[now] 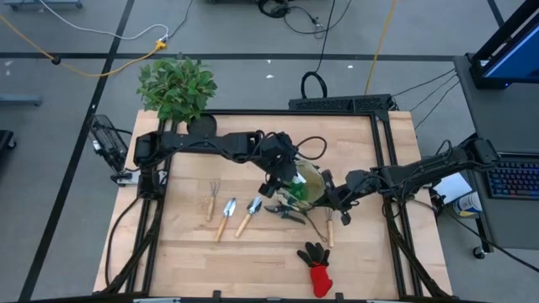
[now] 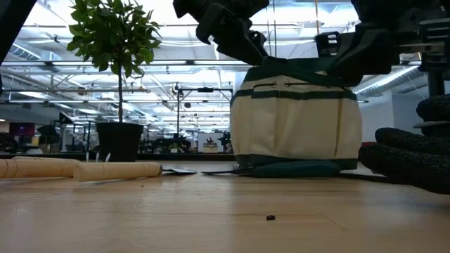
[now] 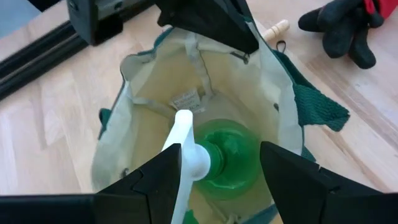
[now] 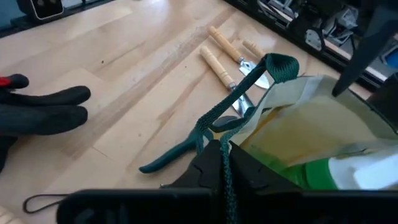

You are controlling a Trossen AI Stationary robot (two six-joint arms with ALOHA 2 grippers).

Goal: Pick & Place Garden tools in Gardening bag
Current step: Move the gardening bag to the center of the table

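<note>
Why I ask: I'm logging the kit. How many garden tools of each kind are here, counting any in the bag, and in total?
Wooden-handled tools: 4
Pruning shears: 1
Green-white spray bottle, inside the gardening bag: 1
Black-and-red glove: 1
Total: 7

You are looking at a wooden table (image 1: pixel 253 257) edged by a black frame (image 1: pixel 383 168). A leafy potted plant (image 1: pixel 177 87) is standing at its far left corner, its black pot (image 2: pixel 118 141) showing in the low view. A keyboard (image 1: pixel 515 179) is sitting off to the right.
</note>
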